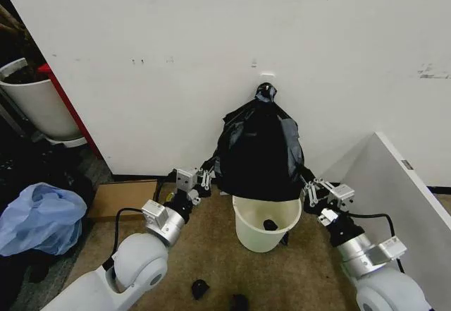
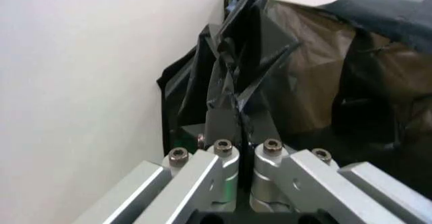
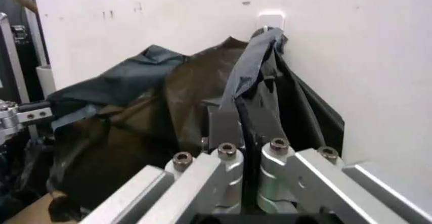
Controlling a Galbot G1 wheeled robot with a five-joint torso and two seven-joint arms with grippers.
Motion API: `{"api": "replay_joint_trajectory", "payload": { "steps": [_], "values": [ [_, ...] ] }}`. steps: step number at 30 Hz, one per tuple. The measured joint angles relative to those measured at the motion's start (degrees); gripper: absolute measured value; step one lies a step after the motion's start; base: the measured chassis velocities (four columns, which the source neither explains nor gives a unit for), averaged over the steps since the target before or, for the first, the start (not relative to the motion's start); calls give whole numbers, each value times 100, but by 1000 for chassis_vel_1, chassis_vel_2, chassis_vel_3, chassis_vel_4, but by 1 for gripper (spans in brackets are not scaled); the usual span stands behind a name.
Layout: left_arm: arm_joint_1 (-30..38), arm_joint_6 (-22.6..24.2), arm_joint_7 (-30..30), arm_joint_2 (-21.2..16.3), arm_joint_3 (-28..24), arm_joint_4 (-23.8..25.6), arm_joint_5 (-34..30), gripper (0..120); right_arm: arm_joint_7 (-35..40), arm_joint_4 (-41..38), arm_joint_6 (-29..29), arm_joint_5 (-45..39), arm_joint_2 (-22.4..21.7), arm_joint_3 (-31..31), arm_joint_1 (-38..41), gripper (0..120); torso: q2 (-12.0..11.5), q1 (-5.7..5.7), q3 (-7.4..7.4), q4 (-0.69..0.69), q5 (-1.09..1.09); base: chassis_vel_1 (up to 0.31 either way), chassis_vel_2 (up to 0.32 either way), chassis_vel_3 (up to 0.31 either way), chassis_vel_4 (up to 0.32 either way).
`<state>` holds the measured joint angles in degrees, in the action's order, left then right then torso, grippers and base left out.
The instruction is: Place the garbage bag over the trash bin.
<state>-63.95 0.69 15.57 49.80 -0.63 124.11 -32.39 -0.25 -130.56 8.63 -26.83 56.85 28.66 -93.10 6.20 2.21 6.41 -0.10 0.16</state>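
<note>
Garbage bag [image 1: 258,152]: pinched in my left gripper [image 1: 205,178] and right gripper [image 1: 309,186], above trash bin [image 1: 264,235]; rim not yet covered.

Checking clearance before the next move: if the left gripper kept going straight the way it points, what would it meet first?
The left gripper is already shut on the garbage bag. Beyond the bag's bunched folds, probably the white wall, though depth is unclear.

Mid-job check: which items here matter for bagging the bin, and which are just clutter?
In play: garbage bag, pinched by left gripper and right gripper; trash bin beneath it.
Clutter: light blue bag, white tub, cardboard.
</note>
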Motion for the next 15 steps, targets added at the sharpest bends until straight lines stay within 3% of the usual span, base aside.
{"api": "replay_joint_trajectory", "payload": {
  "steps": [15],
  "values": [
    [238,-17,-6,73,-331,-376,3,0,-71,414,192,-99,89,223,-495,0,-1,0,0,-1,-1,0,0,0,0]
  ]
}}
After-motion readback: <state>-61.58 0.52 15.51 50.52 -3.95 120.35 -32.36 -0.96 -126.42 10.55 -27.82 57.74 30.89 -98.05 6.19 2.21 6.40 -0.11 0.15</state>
